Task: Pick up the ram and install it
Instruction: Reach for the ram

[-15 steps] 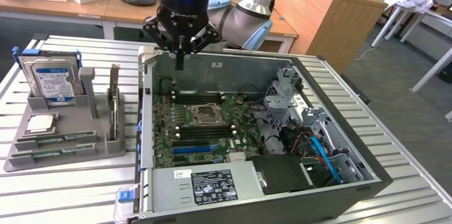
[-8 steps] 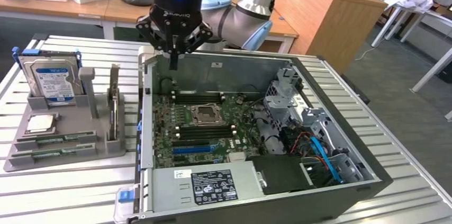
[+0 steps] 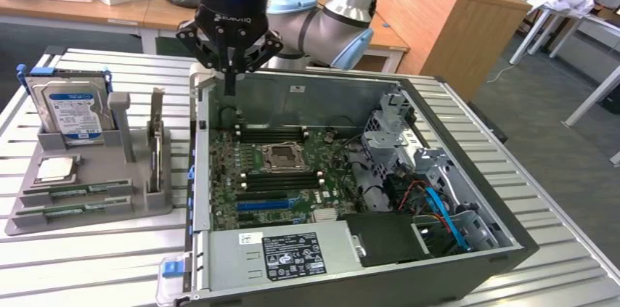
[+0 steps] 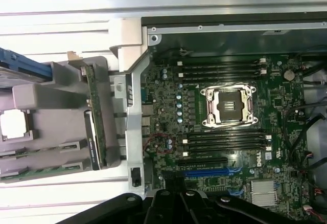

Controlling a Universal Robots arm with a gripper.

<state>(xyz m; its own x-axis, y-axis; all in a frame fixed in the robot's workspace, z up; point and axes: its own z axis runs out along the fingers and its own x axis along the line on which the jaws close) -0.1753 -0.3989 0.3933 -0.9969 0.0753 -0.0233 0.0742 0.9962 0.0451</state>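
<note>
1. Gripper (image 3: 231,80): fingers pressed together, nothing pinched, hovering over the back corner of the open PC case (image 3: 320,96).
2. Ram sticks (image 3: 75,191) stand on edge in the grey holder (image 3: 145,202), on the exterior view's left of the case.

Slatted table (image 3: 87,263) bears a grey holder (image 3: 150,198) and open computer case (image 3: 436,278).

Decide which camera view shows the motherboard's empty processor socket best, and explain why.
The wrist view: it looks straight down on the processor socket, so its open metal frame and dark square centre are plain. The exterior view shows the socket at a slant, between the memory slots.
</note>
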